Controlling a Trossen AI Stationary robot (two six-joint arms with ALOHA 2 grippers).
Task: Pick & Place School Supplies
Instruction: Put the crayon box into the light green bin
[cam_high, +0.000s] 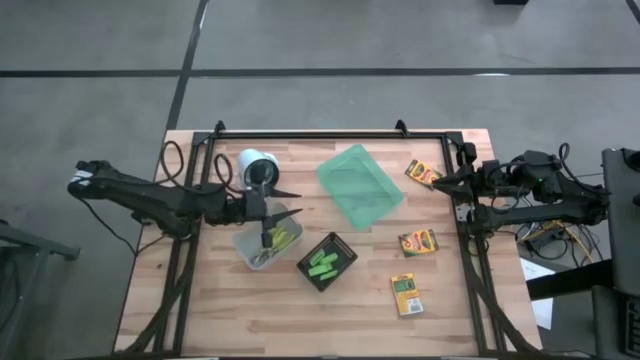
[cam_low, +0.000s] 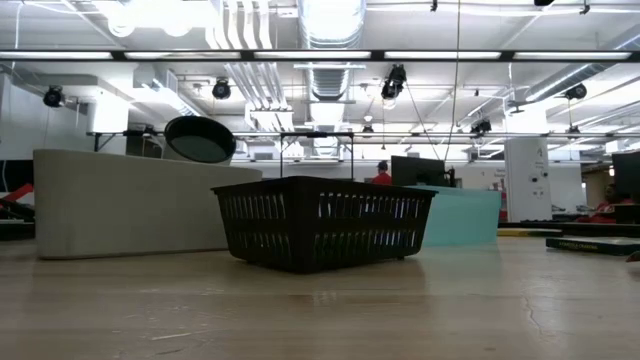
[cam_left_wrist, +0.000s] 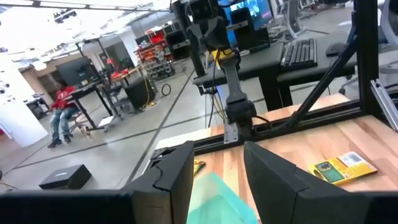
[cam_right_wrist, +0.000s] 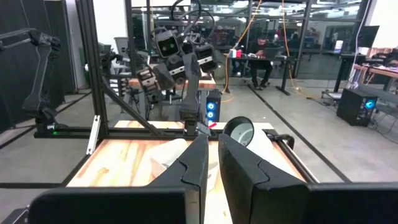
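Note:
Three yellow-and-green crayon boxes lie flat on the right half of the table: one (cam_high: 423, 174) far, one (cam_high: 417, 242) in the middle, one (cam_high: 405, 293) near. Bright green markers (cam_high: 325, 262) lie in a black square box. A clear bin (cam_high: 262, 243) holds yellow-green-handled scissors (cam_high: 278, 238). My left gripper (cam_high: 293, 203) hovers open over the bin's far right corner, pointing right toward the green tray (cam_high: 360, 186). My right gripper (cam_high: 438, 183) waits at the right edge beside the far crayon box, its fingers (cam_right_wrist: 200, 163) together.
A white cup (cam_high: 258, 168) lies on its side just beyond the bin. The translucent green tray sits tilted at the table's far middle. A black frame rail (cam_high: 330, 135) runs along the far edge and both sides. Bare wood shows along the near edge.

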